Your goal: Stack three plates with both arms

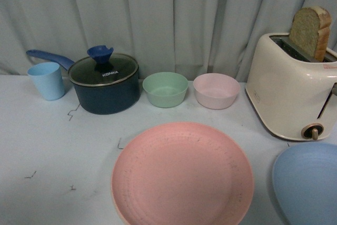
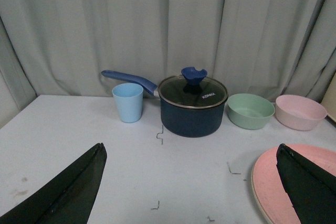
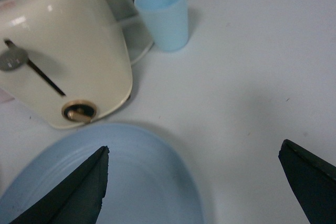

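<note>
Left gripper (image 2: 190,148) is seen wide open in the left wrist view, nothing held between its black fingers (image 2: 63,192). It is held above the white table (image 2: 79,129), and one finger overlaps the edge of the pink plate (image 2: 265,182). Right gripper (image 3: 194,146) is likewise spread wide and empty, held over the near edge of the light blue plate (image 3: 142,182), with one finger above that plate and the other above bare table. No contact with either plate can be made out. Neither arm is seen in the front view.

The pink plate (image 1: 181,175) is laid flat at front centre of the table. A paler rim line is seen along its edge, but whether that is another plate underneath cannot be told. The light blue plate (image 1: 308,183) is placed to its right, apart from it and cut off by the frame, just in front of the cream toaster (image 1: 289,88), in which a bread slice (image 1: 310,30) is stood. Along the back, a light blue cup (image 1: 47,80), lidded dark blue saucepan (image 1: 105,85), green bowl (image 1: 165,89) and pink bowl (image 1: 216,90) are lined up.
</note>
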Action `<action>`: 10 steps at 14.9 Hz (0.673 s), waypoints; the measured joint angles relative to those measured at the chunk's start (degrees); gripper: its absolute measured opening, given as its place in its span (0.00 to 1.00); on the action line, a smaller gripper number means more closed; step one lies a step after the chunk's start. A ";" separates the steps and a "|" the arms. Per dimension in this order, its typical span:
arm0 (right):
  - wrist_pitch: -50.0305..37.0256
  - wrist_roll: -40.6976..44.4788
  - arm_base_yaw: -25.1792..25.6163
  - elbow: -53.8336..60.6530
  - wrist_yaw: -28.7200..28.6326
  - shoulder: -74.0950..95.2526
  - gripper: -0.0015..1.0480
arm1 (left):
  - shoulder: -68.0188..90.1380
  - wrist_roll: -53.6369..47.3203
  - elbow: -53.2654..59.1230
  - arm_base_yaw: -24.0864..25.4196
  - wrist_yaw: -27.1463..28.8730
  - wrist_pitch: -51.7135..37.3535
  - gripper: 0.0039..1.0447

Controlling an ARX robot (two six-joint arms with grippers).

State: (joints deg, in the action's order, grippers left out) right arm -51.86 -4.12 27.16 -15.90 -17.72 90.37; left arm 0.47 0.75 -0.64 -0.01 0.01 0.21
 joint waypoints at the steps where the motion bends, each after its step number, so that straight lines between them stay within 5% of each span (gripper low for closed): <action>1: 1.16 -0.46 -1.36 -1.73 -0.22 4.57 0.94 | 0.00 0.00 0.00 0.00 0.00 0.00 0.94; 10: 4.48 -1.77 -4.02 -10.47 2.73 26.03 0.94 | 0.00 0.00 0.00 0.00 0.00 0.00 0.94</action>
State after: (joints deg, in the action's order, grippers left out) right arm -47.37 -5.89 23.14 -26.37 -14.98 116.40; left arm 0.47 0.75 -0.64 -0.01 0.01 0.21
